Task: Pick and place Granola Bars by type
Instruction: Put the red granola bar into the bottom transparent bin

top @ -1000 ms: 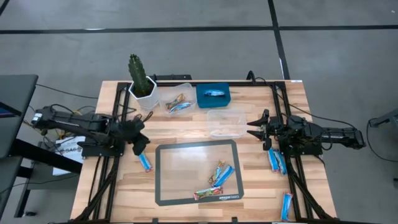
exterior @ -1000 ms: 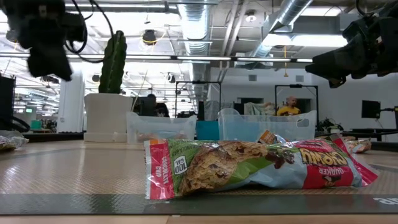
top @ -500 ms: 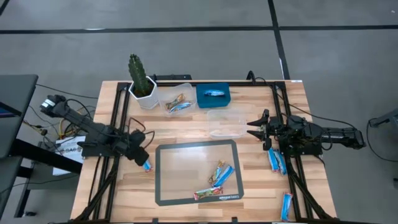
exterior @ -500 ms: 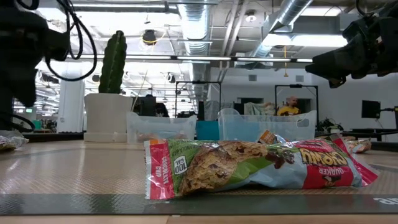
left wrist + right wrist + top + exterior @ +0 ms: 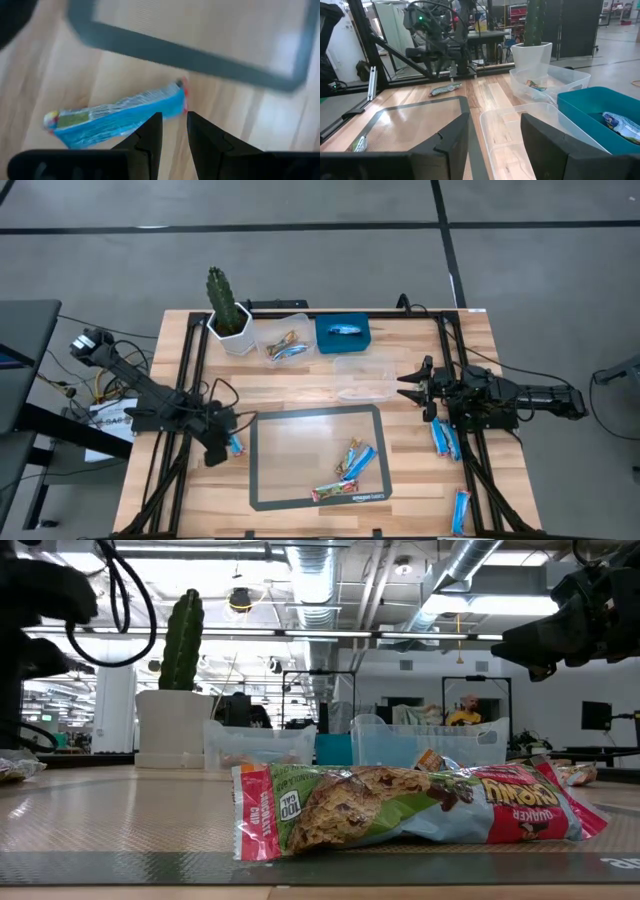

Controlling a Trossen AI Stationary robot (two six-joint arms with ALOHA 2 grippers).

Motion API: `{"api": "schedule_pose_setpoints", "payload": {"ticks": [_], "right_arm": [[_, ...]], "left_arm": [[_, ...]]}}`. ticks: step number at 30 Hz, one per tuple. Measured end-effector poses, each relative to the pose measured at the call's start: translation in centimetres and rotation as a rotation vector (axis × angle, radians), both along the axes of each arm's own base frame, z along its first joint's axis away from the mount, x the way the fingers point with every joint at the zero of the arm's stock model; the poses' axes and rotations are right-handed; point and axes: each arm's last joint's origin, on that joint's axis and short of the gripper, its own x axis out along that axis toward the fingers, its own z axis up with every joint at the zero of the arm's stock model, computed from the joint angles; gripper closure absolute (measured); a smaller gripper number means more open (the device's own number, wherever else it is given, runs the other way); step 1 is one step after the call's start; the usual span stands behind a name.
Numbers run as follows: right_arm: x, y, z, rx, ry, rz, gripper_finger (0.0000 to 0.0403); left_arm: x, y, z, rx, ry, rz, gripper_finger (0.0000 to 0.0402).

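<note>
A blue granola bar (image 5: 236,444) lies flat on the wood just left of the dark mat (image 5: 262,480); the left wrist view shows the same bar (image 5: 115,117). My left gripper (image 5: 220,446) stands over it, pointing down, its fingers (image 5: 173,122) a narrow gap apart by the bar's end. On the mat lie a tan and a blue bar (image 5: 357,460) and a red-multicoloured bar (image 5: 335,492), which fills the low view (image 5: 410,805). My right gripper (image 5: 412,386) waits open at the right, beside an empty clear tub (image 5: 363,377). My left gripper comes from above at the blue bar's end (image 5: 175,97) nearest the mat. One finger (image 5: 152,131) overlaps the bar's edge in the wrist view, but I cannot tell whether it touches. The bar lies flat on the table.
At the far edge stand a potted cactus (image 5: 228,315), a clear tub holding bars (image 5: 283,343) and a blue bin with a blue bar (image 5: 343,331). More blue bars lie right of the mat (image 5: 445,438) and near the table's near right corner (image 5: 460,510).
My left gripper has moved toward the table's near edge and downward, from beside the mat's far left corner to right over the blue bar. In the low view it has left the upper left of the picture. The bar and my right arm have stayed put.
</note>
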Motion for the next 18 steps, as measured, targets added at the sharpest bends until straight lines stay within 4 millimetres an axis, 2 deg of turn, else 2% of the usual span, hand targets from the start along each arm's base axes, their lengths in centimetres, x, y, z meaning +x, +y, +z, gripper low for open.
{"api": "schedule_pose_setpoints", "payload": {"ticks": [5,10,18], "right_arm": [[0.0,0.0,0.0,0.000,0.000,0.000,0.0233],[0.0,0.0,0.0,0.000,0.000,0.000,0.0233],[0.0,0.0,0.0,0.000,0.000,0.000,0.0233]], "left_arm": [[-0.4,-0.4,0.0,0.047,-0.017,-0.356,0.0320],[-0.2,-0.5,-0.5,0.129,-0.024,-0.531,0.0319],[1.2,-1.1,-1.6,0.238,-0.038,-0.536,0.0301]]}}
